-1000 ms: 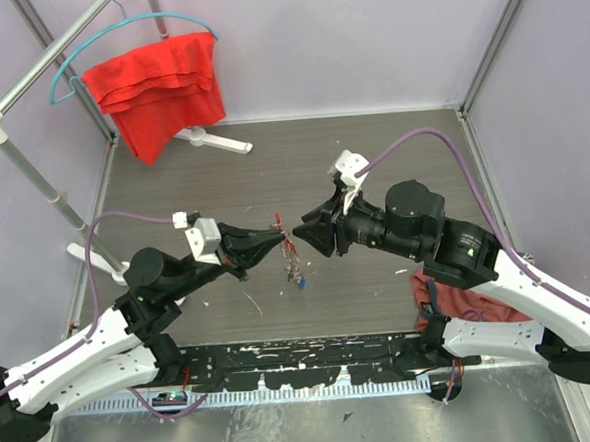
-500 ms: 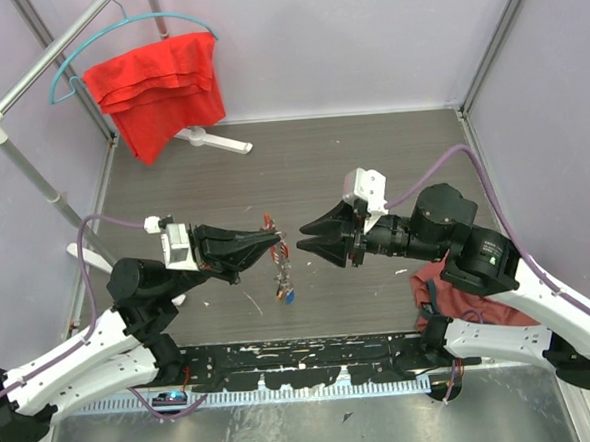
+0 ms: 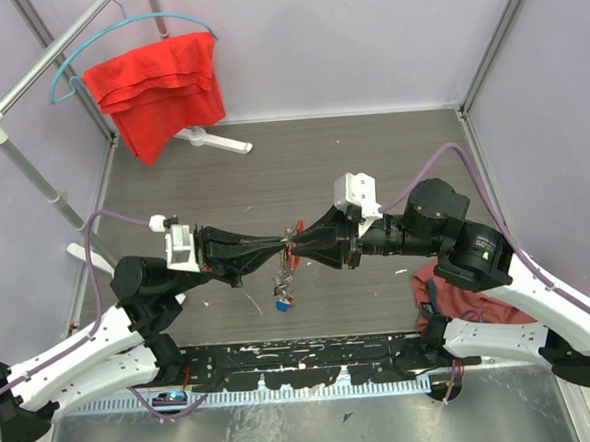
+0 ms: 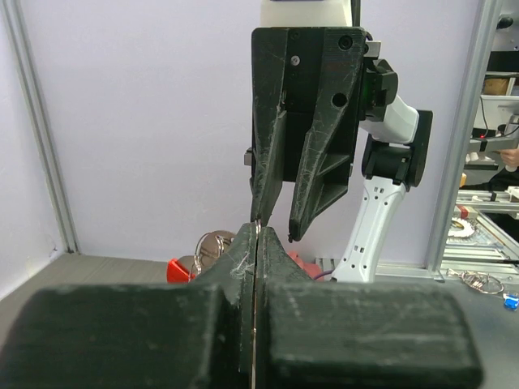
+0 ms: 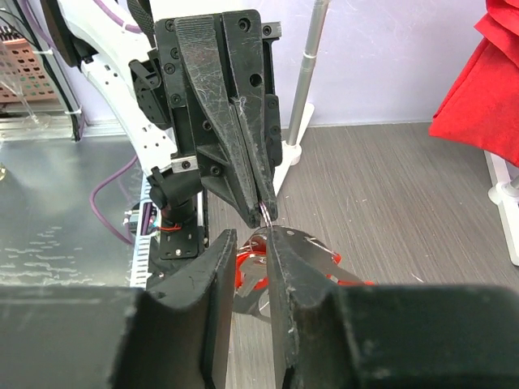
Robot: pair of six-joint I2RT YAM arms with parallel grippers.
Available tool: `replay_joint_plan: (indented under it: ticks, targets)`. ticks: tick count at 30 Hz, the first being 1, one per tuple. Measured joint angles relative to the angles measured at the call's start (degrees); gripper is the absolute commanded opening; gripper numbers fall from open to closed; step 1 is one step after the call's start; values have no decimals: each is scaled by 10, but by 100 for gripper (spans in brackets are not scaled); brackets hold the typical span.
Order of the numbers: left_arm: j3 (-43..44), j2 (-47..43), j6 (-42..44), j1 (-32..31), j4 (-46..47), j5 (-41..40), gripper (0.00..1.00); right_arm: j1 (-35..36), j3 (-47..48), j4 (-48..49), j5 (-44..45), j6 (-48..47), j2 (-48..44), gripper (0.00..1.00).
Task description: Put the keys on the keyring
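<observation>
My left gripper (image 3: 283, 244) is shut on the thin wire of the keyring (image 4: 258, 233) and holds it above the table. The keys (image 3: 282, 282) hang below it in a bunch, with a blue tag (image 3: 280, 304) lowest and red heads (image 5: 258, 271) showing behind my right fingers. My right gripper (image 3: 296, 247) faces the left one tip to tip. Its jaws are open with a narrow gap, and the ring wire (image 5: 266, 213) lies against the tip of one finger (image 5: 280, 243). In the left wrist view the right gripper (image 4: 278, 227) points down at the left fingertips.
A red cloth (image 3: 157, 89) hangs on a blue hanger at the back left, above a white stand foot (image 3: 210, 138). Another red cloth (image 3: 432, 291) lies under my right arm. Metal poles stand on the left. A black rail (image 3: 303, 356) runs along the near edge.
My right gripper has moved left to meet the left fingertips, and its jaws have narrowed. The left gripper has levelled out a little, and the key bunch hangs lower.
</observation>
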Motion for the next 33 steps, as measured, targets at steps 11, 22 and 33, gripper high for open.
replay_joint_plan:
  ticks: [11,22,33]
  targets:
    - [10,14,-5,1,9,21,0,0,1,-5,-3,-7,-1,24]
    - [12,21,-9,2,16,31,0,0,3,-13,-7,-8,-4,36]
    - [14,25,-9,1,15,43,0,0,3,-13,19,-9,-13,36]
